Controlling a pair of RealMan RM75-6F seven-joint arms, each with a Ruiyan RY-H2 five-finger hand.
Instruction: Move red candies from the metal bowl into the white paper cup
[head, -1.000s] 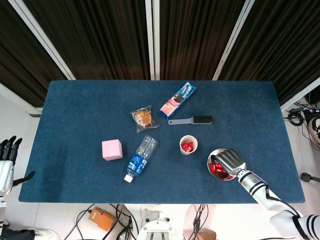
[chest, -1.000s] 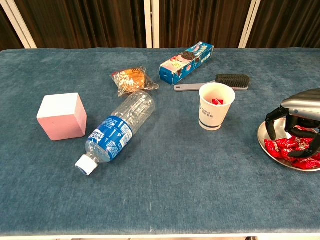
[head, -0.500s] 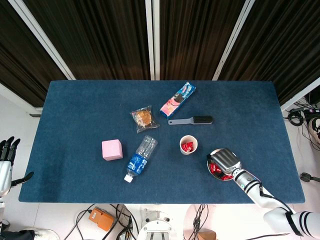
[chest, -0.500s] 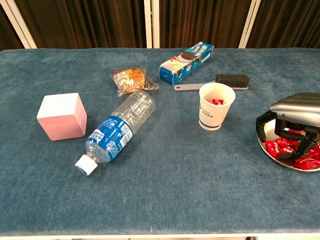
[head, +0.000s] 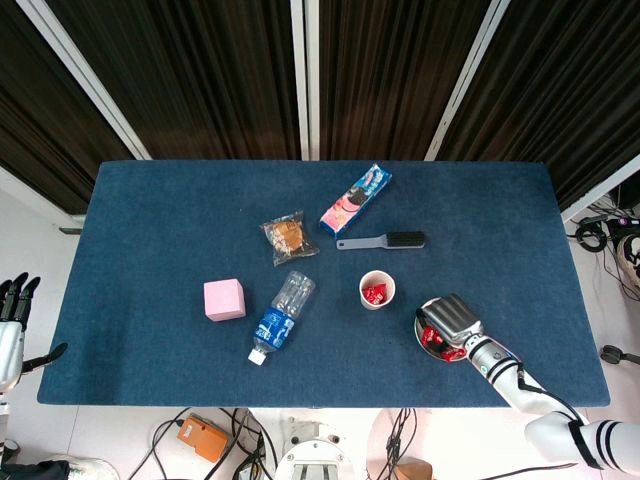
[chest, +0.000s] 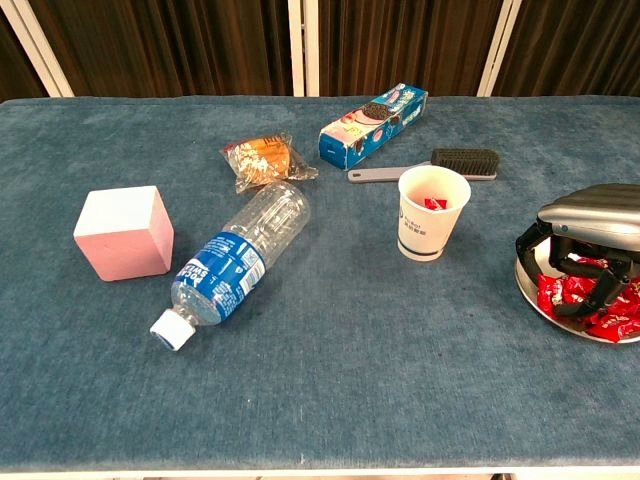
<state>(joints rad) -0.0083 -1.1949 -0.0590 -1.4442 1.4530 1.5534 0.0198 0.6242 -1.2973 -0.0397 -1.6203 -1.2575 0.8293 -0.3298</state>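
The right hand (chest: 585, 245) sits over the metal bowl (chest: 535, 295) near the table's front right corner, fingers curled down among the red candies (chest: 580, 300); whether any candy is actually pinched cannot be told. Before lifting, it should close firmly on a single wrapper, then travel to the white paper cup (chest: 432, 213), which stands just beside the bowl toward the table's middle and already holds some red candy. The left hand (head: 12, 315) hangs off the table's left edge, fingers apart and holding nothing.

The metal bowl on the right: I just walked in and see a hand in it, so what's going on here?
The right hand is down over the metal bowl, fingers curled among the red candies; whether it grips one cannot be told. The white paper cup beside it already holds some red candy. The left hand hangs off the table's edge, holding nothing.
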